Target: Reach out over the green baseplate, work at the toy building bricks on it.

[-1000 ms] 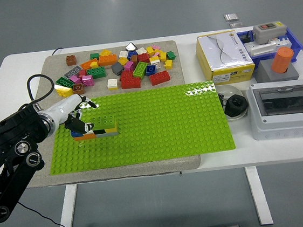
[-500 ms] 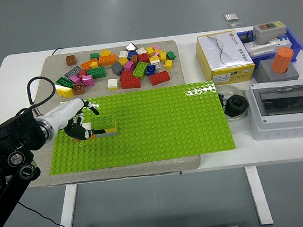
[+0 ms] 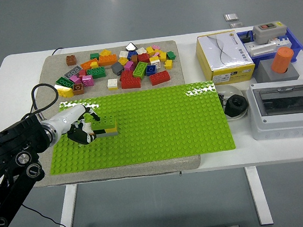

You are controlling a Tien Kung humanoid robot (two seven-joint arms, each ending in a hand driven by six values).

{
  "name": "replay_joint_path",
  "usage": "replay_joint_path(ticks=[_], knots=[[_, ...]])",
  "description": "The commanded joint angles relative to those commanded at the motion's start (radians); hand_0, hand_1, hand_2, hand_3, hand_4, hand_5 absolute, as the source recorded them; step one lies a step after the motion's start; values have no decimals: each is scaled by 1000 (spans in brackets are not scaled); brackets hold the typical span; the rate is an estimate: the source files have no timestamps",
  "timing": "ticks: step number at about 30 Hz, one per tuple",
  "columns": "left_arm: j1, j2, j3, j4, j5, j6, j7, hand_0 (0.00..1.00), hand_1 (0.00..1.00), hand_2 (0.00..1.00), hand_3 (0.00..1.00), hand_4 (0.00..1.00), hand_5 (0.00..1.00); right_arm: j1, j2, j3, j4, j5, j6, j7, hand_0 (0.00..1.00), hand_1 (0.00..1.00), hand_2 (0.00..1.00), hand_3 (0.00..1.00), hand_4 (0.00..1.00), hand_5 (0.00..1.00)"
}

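A green baseplate (image 3: 158,123) lies on a beige mat (image 3: 46,70) in the head view. Near its left end stands a small brick stack (image 3: 105,125), a green brick on top of yellow and grey ones. My left hand (image 3: 81,130) reaches in from the left and sits low on the plate, its dark fingers curled around the stack's left end. That end's lower bricks are hidden behind the hand. A pile of loose coloured bricks (image 3: 120,70) lies on the mat behind the plate.
To the right of the plate are a small clear dish with a black part (image 3: 236,105), a yellow and white box (image 3: 224,57), a grey enclosure (image 3: 286,107), and a blue tray (image 3: 296,41) beside an orange cylinder (image 3: 282,59).
My left hand has come down and to the right onto the stack's left end, covering the blue and orange bricks that showed before. The stack itself has stayed put.
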Motion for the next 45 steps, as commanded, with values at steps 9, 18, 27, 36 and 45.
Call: replay_joint_path(ticks=[9, 18, 27, 36, 45], knots=[[2, -12, 15, 24, 9, 7, -6, 150, 2, 90, 686, 674, 2, 2, 1, -14, 0, -3, 1, 3, 631, 360, 545, 697, 683, 940], [5, -17, 27, 27, 12, 8, -6, 150, 2, 91, 681, 669, 2, 2, 3, -14, 0, 0, 1, 2, 631, 361, 546, 696, 681, 939], [4, -14, 18, 20, 12, 12, -10, 149, 2, 90, 672, 658, 2, 0, 4, -15, 0, 2, 0, 3, 630, 363, 546, 696, 680, 940], [-5, 10, -8, -8, -1, 18, -21, 150, 2, 91, 668, 647, 2, 1, 4, -15, 0, 5, -2, 3, 630, 362, 546, 696, 679, 942], [-5, 24, -44, -41, -35, 26, -45, 149, 2, 91, 662, 645, 2, -1, 6, -10, 0, -3, 0, -1, 630, 363, 551, 695, 679, 942]])
